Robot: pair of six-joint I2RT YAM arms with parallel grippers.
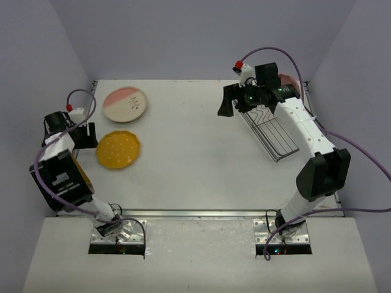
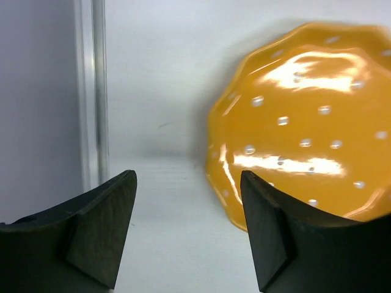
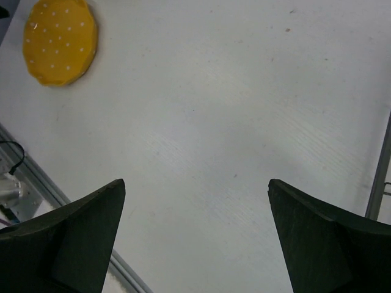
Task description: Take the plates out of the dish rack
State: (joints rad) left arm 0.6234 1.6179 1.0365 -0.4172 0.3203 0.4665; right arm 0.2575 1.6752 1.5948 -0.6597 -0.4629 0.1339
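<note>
Left pincer (image 2: 188, 177) beside cropped yellow-orange plate (image 2: 305, 122); dish rack (image 1: 275, 135) half behind right arm (image 1: 304, 125).

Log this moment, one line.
left gripper: open, empty, beside yellow plate | right gripper: open, empty, near dish rack | pink-cream plate: on table

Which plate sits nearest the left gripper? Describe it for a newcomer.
On the left side of the table lie two plates. The nearer one, beside the left gripper, is the yellow-orange plate. Unlike the cream-and-pink plate behind, it has white dots and a scalloped rim.
</note>
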